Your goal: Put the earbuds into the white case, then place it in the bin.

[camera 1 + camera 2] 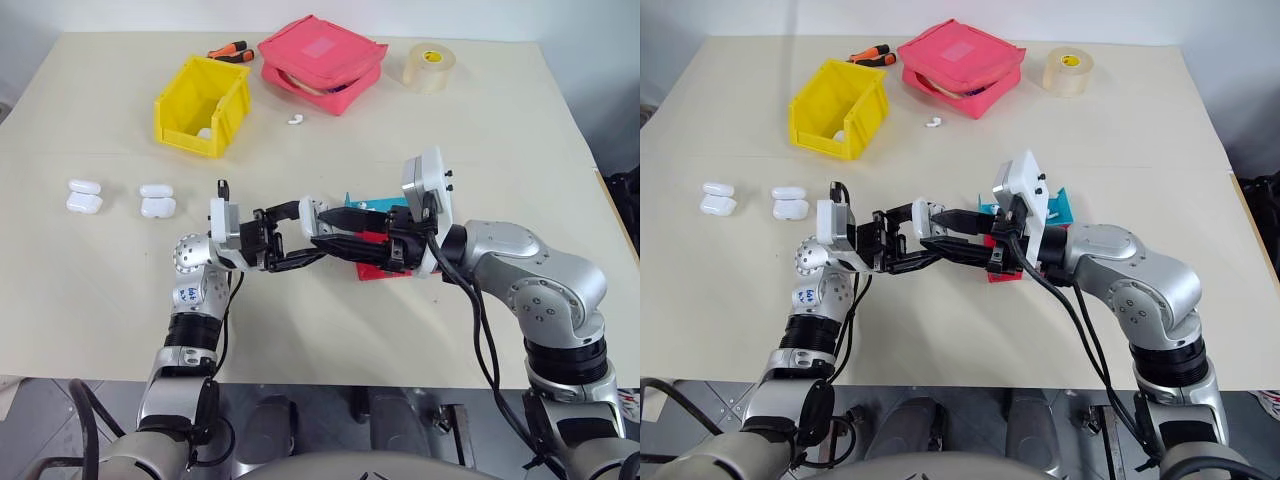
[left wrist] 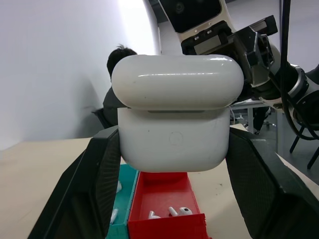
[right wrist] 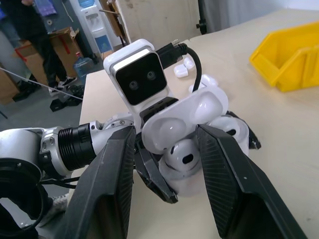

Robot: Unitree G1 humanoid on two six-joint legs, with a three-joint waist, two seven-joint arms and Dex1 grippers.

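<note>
The left hand (image 1: 303, 237) is closed on the white case (image 2: 174, 117), its two black fingers (image 2: 92, 184) pressing the case body from both sides above the worktop (image 1: 480, 130). In the right wrist view the case's hinged lid stands open, and a white earbud (image 3: 182, 158) sits in the case between the right hand's fingers.

The right hand (image 1: 345, 232) meets the left hand head-on over the middle of the worktop, its fingers (image 3: 227, 174) partly apart on either side of the open case and earbud; whether they press on either cannot be told.

Just below and beyond the two hands lie a shallow red tray (image 2: 164, 199) and, touching it, a teal tray (image 2: 124, 199). Earbuds (image 2: 177, 211) lie in the red tray.

The yellow bin (image 1: 203, 105) stands well beyond the left hand, toward the far side of the worktop, with something small and white inside. Two white cases (image 1: 157, 201) (image 1: 84, 195) lie out to the left hand's outer side. A lone earbud (image 1: 296, 120) lies between the bin and the pink zip pouch (image 1: 322, 62), far beyond both hands. A roll of tape (image 1: 431, 67) sits well beyond the right hand, and orange-handled tools (image 1: 230, 50) lie behind the bin.
</note>
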